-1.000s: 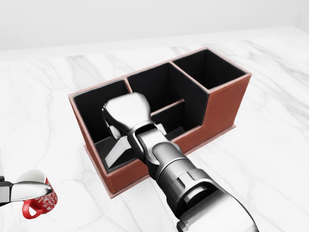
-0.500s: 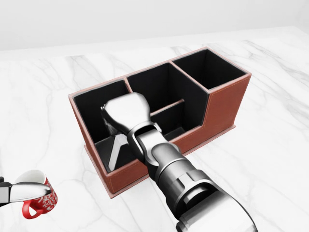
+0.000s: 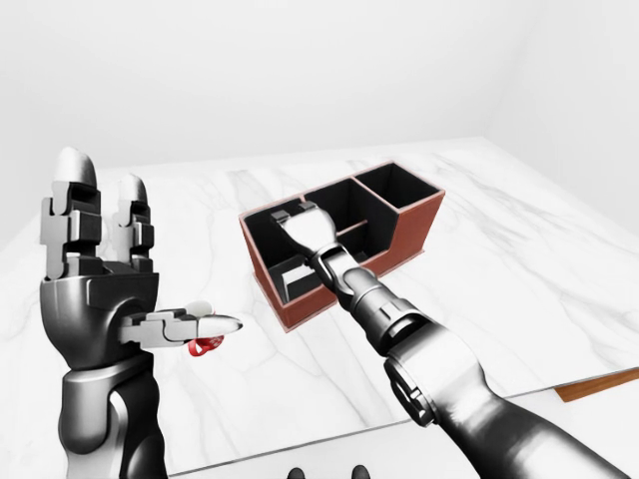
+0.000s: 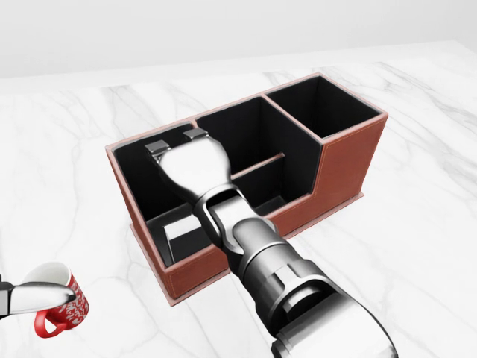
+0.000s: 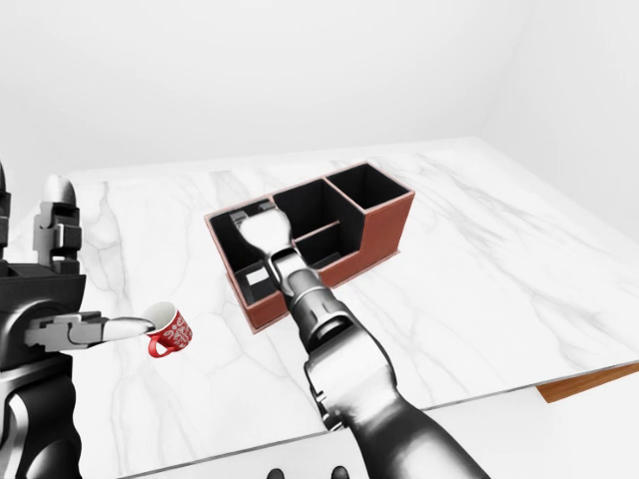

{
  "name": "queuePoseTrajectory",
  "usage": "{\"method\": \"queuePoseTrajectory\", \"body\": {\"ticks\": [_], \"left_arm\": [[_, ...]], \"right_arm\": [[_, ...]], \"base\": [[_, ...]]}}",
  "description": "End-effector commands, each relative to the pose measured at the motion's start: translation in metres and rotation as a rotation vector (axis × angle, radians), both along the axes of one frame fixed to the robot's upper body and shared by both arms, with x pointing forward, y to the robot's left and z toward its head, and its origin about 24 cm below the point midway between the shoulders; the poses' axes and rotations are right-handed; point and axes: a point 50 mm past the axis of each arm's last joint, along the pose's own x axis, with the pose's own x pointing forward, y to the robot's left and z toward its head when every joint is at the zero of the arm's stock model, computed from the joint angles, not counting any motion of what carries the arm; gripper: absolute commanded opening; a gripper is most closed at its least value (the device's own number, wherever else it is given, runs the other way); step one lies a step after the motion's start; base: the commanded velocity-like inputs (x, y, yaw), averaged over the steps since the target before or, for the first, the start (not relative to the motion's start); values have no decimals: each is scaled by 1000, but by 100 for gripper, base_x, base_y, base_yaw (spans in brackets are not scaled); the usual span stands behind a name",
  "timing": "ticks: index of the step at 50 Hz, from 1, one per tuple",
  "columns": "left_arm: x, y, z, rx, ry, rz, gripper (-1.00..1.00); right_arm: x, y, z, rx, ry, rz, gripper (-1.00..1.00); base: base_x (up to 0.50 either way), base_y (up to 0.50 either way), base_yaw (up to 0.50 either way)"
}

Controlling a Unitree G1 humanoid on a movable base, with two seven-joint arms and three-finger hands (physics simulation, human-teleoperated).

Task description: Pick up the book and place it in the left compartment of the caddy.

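Observation:
The red-brown caddy (image 4: 350, 160) with black inner walls stands on the marble table. A black book (image 4: 181, 233) with pale page edges stands low in its left compartment, apart from my fingers. My right hand (image 4: 176, 142) hovers over that compartment, open, with two fingertips (image 4: 157, 147) pointing toward the far wall and nothing between them. My left hand (image 3: 130, 249) is raised at the left of the left-eye view, fingers straight up and thumb out, open and holding nothing.
A red patterned mug (image 5: 170, 331) stands on the table to the left of the caddy, below my left thumb. The caddy's middle (image 4: 250, 134) and right (image 4: 320, 104) compartments show only black walls. The table's near edge (image 3: 479, 404) runs along the bottom right.
My right fingers have opened and stretched out. The book, which leaned under the hand in the left compartment, has dropped and now stands at the bottom. The camera has not moved.

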Motion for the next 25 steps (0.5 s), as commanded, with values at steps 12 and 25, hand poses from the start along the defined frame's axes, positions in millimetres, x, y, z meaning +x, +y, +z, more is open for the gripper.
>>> {"method": "queuePoseTrajectory", "body": {"ticks": [12,25], "left_arm": [[0,1,9,-6,-43,1,100],[-11,-3,21,-14,-115,-2,100]], "right_arm": [[12,-2,36,28,-70,0,27],[22,-24,69,93,-147,-37,14]], "base": [[0,0,0],[0,0,0]]}}
